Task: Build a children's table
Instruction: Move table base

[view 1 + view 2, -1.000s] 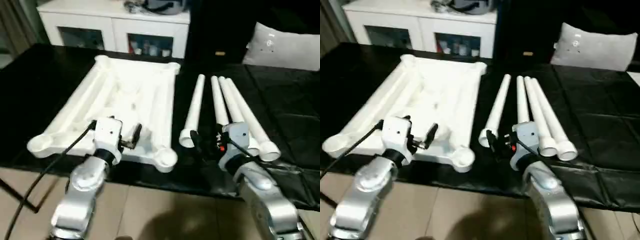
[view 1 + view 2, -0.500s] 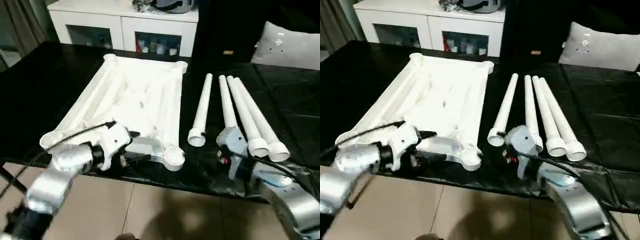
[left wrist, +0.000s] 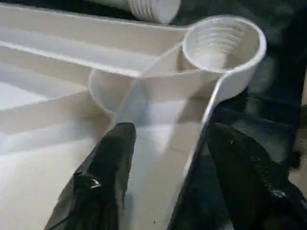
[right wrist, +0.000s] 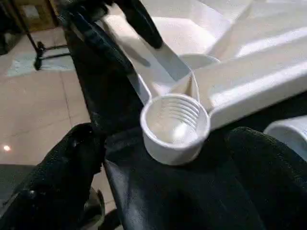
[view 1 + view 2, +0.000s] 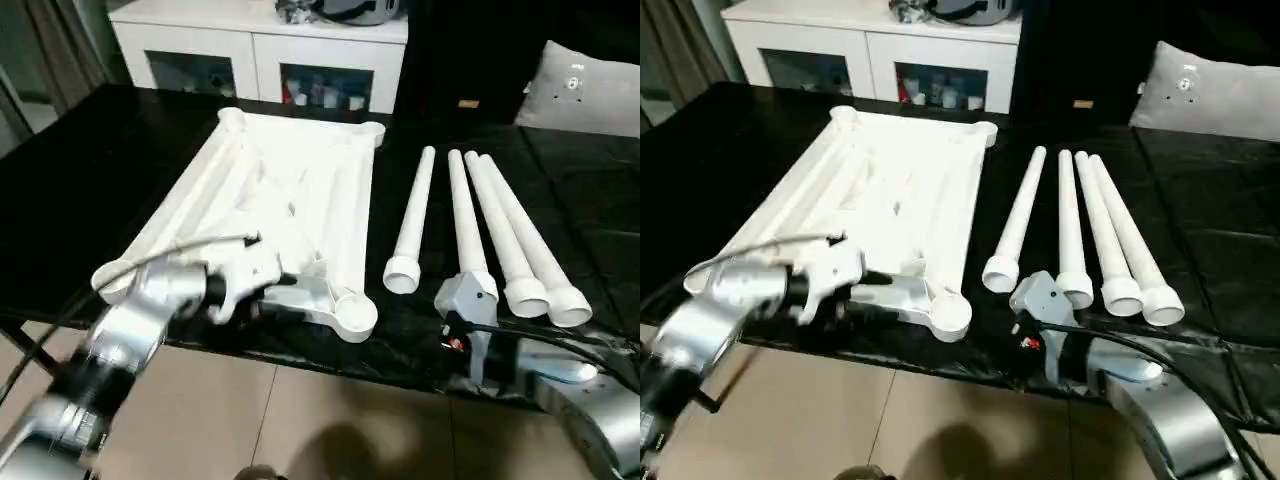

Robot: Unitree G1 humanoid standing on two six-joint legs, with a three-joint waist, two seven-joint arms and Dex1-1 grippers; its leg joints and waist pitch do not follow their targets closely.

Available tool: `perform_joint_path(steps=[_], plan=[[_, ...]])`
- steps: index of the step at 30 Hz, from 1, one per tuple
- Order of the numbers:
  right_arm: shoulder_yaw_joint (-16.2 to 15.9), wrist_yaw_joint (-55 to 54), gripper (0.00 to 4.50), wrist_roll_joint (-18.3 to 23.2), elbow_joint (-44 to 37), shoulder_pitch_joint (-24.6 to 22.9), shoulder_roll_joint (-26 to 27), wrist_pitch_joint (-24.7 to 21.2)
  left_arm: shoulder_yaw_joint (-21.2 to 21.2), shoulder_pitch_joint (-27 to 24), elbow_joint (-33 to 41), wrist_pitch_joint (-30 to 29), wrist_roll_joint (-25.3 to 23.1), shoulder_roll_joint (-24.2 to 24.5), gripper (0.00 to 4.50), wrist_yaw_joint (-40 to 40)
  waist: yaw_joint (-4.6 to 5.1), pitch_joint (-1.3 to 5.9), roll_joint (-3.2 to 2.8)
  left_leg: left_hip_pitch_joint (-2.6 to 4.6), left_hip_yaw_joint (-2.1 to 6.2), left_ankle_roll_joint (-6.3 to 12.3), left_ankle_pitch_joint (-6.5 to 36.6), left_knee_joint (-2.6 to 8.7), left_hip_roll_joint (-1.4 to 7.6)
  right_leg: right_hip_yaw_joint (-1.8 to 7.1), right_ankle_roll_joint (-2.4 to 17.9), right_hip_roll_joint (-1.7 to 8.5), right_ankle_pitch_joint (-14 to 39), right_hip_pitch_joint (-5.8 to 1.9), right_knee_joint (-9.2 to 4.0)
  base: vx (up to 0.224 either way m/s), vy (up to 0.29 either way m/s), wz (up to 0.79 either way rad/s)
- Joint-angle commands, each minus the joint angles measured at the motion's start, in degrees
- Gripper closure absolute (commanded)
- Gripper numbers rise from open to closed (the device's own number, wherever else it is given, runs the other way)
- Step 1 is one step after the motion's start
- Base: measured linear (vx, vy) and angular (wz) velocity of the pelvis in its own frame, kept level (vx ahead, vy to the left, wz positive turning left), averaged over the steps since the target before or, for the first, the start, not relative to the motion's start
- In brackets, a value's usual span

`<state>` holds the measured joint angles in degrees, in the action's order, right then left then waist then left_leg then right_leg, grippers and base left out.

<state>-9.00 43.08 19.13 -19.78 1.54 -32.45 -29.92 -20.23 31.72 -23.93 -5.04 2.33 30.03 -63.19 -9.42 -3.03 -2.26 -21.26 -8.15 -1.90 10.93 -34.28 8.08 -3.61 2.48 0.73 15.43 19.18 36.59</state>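
The white tabletop (image 5: pixel 290 195) lies underside up on the black table, ribs and round corner sockets showing. My left gripper (image 3: pixel 170 132) reaches in sideways at its near edge. One black finger (image 3: pixel 108 172) is inside the near rim (image 3: pixel 194 153) and the other is outside, with a gap left, so it is open. The near right corner socket (image 4: pixel 175 127) sits just ahead of my right gripper (image 4: pixel 163 139), which is wide open and holds nothing. Several white tapered legs (image 5: pixel 462 215) lie side by side to the right of the tabletop.
A white cabinet with glass doors (image 5: pixel 260 60) stands behind the table, and a grey pillow (image 5: pixel 590 85) lies at the back right. The table's front edge (image 5: pixel 330 355) drops to a beige floor (image 5: pixel 300 420). A black cable (image 5: pixel 170 250) runs along my left forearm.
My left arm has swung low and turned sideways, bringing its narrowing fingers astride the tabletop's near rim. My right gripper has dropped back from the legs to the table's front edge. The view has shifted.
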Motion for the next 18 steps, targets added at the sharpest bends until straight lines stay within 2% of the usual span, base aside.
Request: perform_joint_path(steps=[1,2,4,7,12,13,16,18], plan=[[1.18,0.77,0.0,0.81,-1.65,-1.04,-0.73,-0.83,-1.14,2.63,-4.95,1.98,-0.6,-0.59,2.02,-3.28,-0.32,3.5,-0.72,0.87,2.52,3.15,6.96,3.64,6.3,4.48,7.0,9.46,-0.27,-1.26,-4.96,0.0,0.0,0.0],[1.18,0.77,0.0,0.81,-1.65,-1.04,-0.73,-0.83,-1.14,2.63,-4.95,1.98,-0.6,-0.59,2.1,-3.28,-0.27,3.34,-0.39,0.76,2.39,3.49,6.91,3.65,6.21,4.56,6.73,9.38,-0.26,-1.26,-5.27,0.0,0.0,0.0],[1.38,0.75,0.0,0.99,-2.29,-1.59,-0.79,-1.09,-1.66,3.69,-7.49,2.91,-0.99,-0.86,2.28,-5.08,-0.4,3.48,-0.32,0.66,2.49,3.52,6.17,3.67,6.38,4.47,7.04,9.45,-1.78,-1.36,-4.84,0.0,0.0,0.0],[1.41,0.62,0.0,1.19,-2.98,-2.0,-0.98,-1.46,-2.05,4.75,-10.21,3.9,-1.36,-1.4,2.57,-6.92,-0.35,3.62,-0.81,0.7,2.57,3.6,6.69,3.69,6.59,4.42,7.32,9.66,-1.8,-1.35,-4.77,0.0,0.0,0.0],[1.12,0.14,0.0,1.51,-3.5,-2.01,-1.06,-1.88,-2.19,6.38,-14.49,6.33,-1.61,-2.3,3.02,-8.53,-0.4,3.49,-0.7,0.74,2.56,3.37,7.52,3.82,6.62,4.43,7.78,9.75,-0.93,-1.31,-4.98,0.0,0.0,0.0],[1.17,0.08,0.0,1.68,-3.74,-2.03,-1.02,-2.21,-2.2,7.03,-15.98,7.19,-1.84,-2.84,3.1,-9.0,-0.35,3.54,-0.85,0.83,2.54,3.18,7.73,3.83,6.73,4.45,7.88,9.77,-0.82,-1.3,-5.0,0.0,0.0,0.0],[1.03,-0.05,0.0,1.42,-3.78,-2.0,-0.82,-2.68,-1.95,7.64,-17.42,7.45,-2.03,-3.75,3.2,-9.27,-0.34,3.6,-0.74,0.77,2.44,3.24,7.21,3.77,6.7,4.39,8.33,9.9,-2.02,-1.41,-4.82,0.0,0.0,0.0],[0.61,-0.47,0.0,0.62,-3.62,-1.81,-0.82,-2.76,-1.65,8.12,-18.76,7.65,-2.11,-4.26,3.45,-8.98,-0.34,3.66,-0.73,0.71,2.41,3.3,6.76,3.69,6.7,4.38,8.37,9.96,-2.61,-1.45,-4.74,0.0,0.0,0.0]])
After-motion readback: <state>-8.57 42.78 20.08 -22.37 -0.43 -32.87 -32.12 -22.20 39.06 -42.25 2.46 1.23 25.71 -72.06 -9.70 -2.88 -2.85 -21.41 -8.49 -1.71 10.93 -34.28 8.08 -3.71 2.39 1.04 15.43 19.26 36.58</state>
